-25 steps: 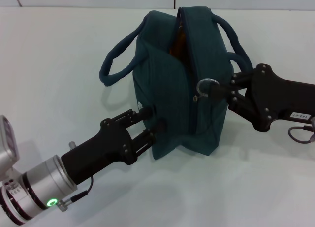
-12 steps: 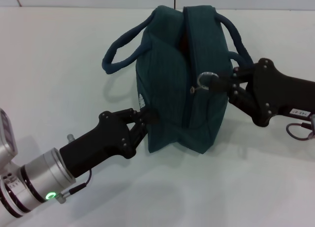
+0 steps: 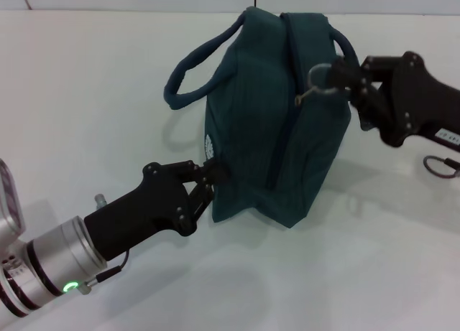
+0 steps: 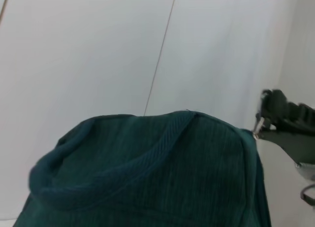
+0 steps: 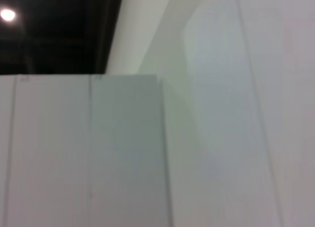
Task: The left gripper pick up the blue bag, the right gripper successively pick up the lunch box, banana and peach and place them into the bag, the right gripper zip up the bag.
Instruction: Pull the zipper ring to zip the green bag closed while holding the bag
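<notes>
The blue bag [image 3: 266, 123] stands on the white table, its zipper line running closed up the near side. My left gripper [image 3: 213, 174] is shut on the fabric at the bag's lower near corner. My right gripper [image 3: 336, 80] is at the bag's upper right, shut on the metal ring pull [image 3: 319, 77] of the zipper. The left wrist view shows the blue bag [image 4: 162, 182] with one handle [image 4: 93, 175], and the right gripper [image 4: 275, 122] beyond it. Lunch box, banana and peach are hidden. The right wrist view shows only walls and ceiling.
The two rope handles [image 3: 194, 80] arch out on either side of the bag. A loop of grey cable [image 3: 440, 166] hangs under the right arm. White table [image 3: 86, 94] spreads all around the bag.
The right gripper has drawn the ring pull up and back along the zipper, closing the gap that showed orange inside. The bag shifted right. The left gripper went from open to shut on the corner.
</notes>
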### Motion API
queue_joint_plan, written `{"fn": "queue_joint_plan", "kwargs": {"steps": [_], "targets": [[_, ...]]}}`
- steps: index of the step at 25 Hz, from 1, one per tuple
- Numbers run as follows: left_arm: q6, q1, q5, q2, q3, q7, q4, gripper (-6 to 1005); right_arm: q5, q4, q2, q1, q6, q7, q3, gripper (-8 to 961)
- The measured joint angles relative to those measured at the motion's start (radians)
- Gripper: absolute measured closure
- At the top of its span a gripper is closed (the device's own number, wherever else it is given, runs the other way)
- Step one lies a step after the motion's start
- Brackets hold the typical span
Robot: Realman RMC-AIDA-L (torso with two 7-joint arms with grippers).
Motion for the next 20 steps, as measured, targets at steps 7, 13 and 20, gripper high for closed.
{"fn": "queue_joint_plan", "kwargs": {"steps": [7, 13, 20], "targets": [[-0.003, 0.008, 0.011, 0.010, -0.001, 0.016, 0.003, 905, 0.118, 0.071, 0.000, 0.006, 0.004, -0.062, -0.007, 935], [-0.004, 0.058, 0.007, 0.014, -0.006, 0.010, 0.058, 882, 0.172, 0.091, 0.000, 0.001, 0.042, -0.077, -0.007, 936], [-0.005, 0.077, -0.027, 0.038, -0.010, 0.005, 0.074, 856, 0.191, 0.117, 0.000, 0.007, 0.111, -0.062, -0.003, 936]]}}
